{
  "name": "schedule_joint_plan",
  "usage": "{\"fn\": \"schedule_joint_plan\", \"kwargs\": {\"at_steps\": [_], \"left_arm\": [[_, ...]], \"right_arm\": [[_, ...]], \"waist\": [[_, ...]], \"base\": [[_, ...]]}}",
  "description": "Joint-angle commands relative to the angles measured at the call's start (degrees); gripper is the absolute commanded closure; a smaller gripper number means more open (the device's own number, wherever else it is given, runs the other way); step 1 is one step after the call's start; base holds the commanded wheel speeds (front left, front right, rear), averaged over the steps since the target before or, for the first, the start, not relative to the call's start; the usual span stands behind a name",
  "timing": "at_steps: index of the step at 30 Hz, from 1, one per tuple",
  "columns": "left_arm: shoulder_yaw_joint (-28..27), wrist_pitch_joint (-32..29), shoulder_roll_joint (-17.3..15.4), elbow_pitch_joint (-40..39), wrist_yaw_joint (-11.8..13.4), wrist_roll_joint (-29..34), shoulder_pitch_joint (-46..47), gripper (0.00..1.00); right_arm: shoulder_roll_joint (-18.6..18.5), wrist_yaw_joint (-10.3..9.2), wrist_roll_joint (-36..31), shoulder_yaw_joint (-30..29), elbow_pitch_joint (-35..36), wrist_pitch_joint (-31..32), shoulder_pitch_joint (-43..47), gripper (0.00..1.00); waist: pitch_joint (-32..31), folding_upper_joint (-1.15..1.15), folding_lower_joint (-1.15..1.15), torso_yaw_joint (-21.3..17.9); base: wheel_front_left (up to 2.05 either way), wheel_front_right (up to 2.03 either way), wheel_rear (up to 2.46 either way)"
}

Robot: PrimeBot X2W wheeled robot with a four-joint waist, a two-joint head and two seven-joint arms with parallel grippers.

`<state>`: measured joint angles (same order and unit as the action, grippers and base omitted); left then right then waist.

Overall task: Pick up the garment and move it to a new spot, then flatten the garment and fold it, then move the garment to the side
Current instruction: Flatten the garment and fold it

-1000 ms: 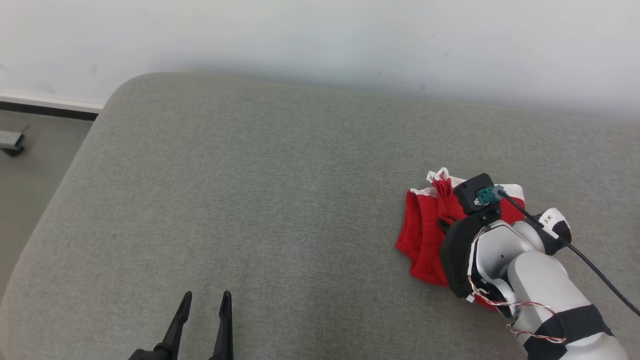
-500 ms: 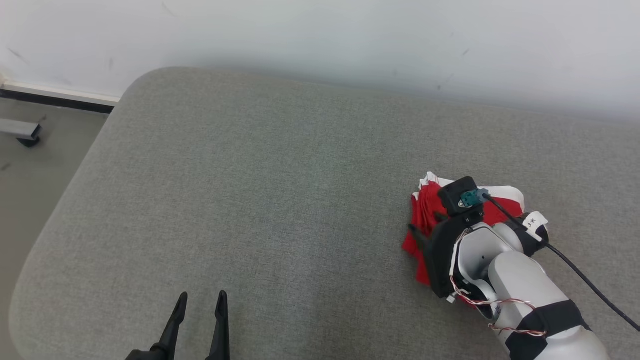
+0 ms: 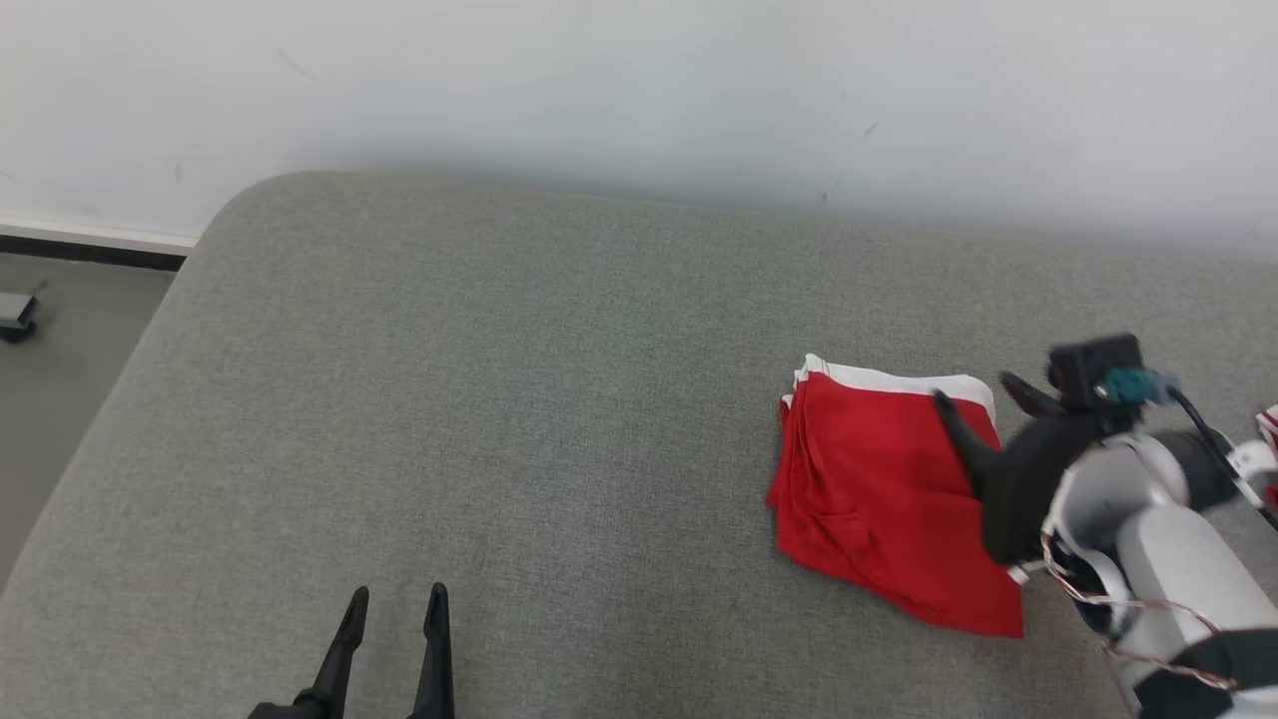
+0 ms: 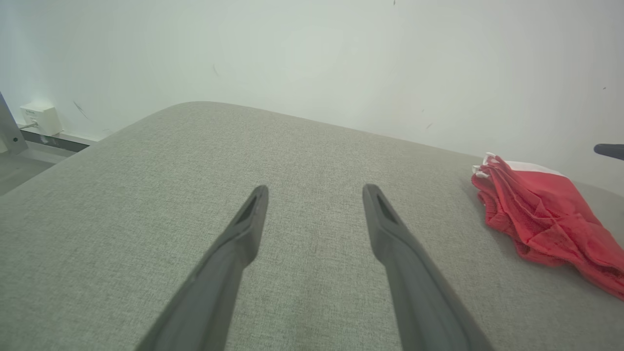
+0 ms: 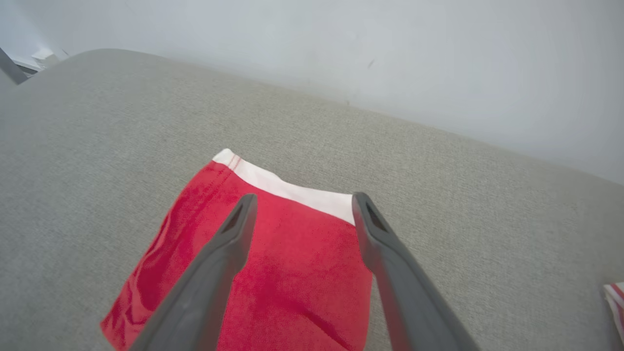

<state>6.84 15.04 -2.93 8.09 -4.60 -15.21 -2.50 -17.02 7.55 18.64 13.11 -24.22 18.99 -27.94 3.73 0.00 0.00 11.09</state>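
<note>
A folded red knit garment with a white band [image 3: 879, 499] lies flat on the right part of the grey woven-fabric cushion [image 3: 499, 399], near the white wall [image 3: 639, 90]. The right fingers [image 3: 960, 434] are spread wide over its right edge, gripping nothing. The left fingers [image 3: 349, 634], also parted and empty, hover over bare cushion well apart from it. A white tag [image 3: 1241, 461] on the right wrist is too blurred to read.

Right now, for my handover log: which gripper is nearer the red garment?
Right. The right gripper is open over the right edge of the red garment; the left gripper is open well off to its left.
</note>
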Motion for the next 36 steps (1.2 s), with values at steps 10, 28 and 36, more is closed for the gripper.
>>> {"fn": "schedule_joint_plan", "kwargs": {"at_steps": [10, 28, 36], "left_arm": [[-0.2, 0.2, 0.1, 0.2, -0.3, -0.2, -0.2, 0.0], [-0.5, 0.2, 0.1, 0.7, -0.5, -0.1, -0.2, 0.0], [-0.8, 0.2, 0.1, 0.8, -0.5, 0.0, -1.1, 0.0]], "right_arm": [[1.2, -0.16, -5.6, -2.7, -0.9, -2.1, 8.4, 1.0], [6.8, -0.16, -5.3, 14.4, -2.1, -1.6, 8.9, 1.0], [9.9, -0.16, -1.0, 21.7, -4.1, -3.9, 6.8, 1.0]], "waist": [[0.5, 0.0, 0.0, 0.2], [-0.1, 0.0, 0.0, 0.3], [-1.4, 0.0, 0.0, -0.1]], "base": [[0.0, 0.0, 0.0], [0.0, 0.0, 0.0], [0.0, 0.0, 0.0]]}}
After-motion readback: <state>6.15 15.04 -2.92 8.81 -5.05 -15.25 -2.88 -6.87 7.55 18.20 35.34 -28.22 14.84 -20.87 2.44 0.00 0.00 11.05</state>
